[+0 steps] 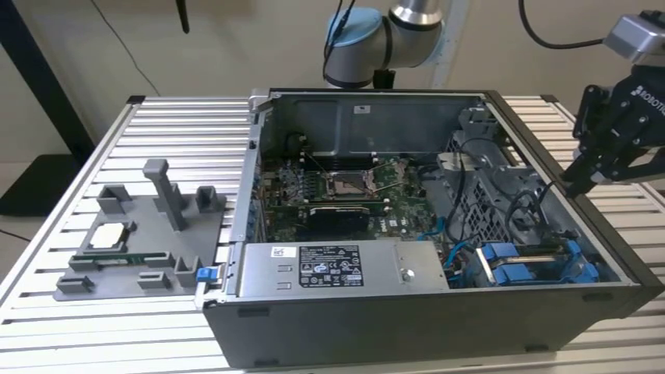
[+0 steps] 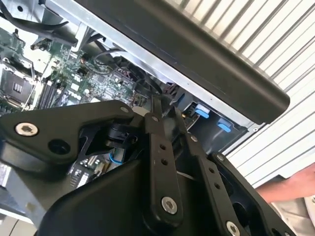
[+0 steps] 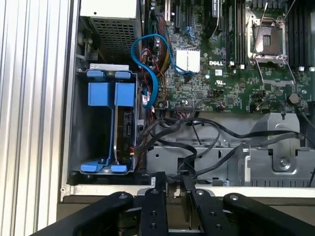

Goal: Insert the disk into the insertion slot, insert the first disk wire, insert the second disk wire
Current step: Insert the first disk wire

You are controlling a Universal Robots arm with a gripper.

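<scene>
Disk (image 3: pixel 125 132) sat edge-on in the insertion slot (image 3: pixel 81 128), its bright blue carrier clips showing at both ends of the bay in the first wrist view. In the exterior view that slot (image 1: pixel 519 269) lay in the lower right corner of the open computer case (image 1: pixel 416 327), just beside the grey power-supply box (image 1: pixel 343 269) and below the motherboard (image 1: pixel 343 187) at the frame's centre. A blue cable (image 3: pixel 147 54) looped from the board down to the side of the blue carrier, and a tangle of black cables (image 3: pixel 197 137) ran across the metal floor near the bay (whether any end was plugged into the disk could not be told). The gripper (image 1: pixel 571 185) hung at the right edge of the exterior view, above and outside the case wall and apart from the slot, its black fingers (image 3: pixel 155 201) drawn close together with nothing between them; the first wrist view looked past the gripper (image 3: pixel 172 179) into the bay. A grey fixture tray (image 1: pixel 135 234) stood on the slatted table (image 1: pixel 62 327) at the left of the exterior view, well apart from the case. Part of a person's arm (image 2: pixel 293 187) showed beyond the case in the second wrist view.
</scene>
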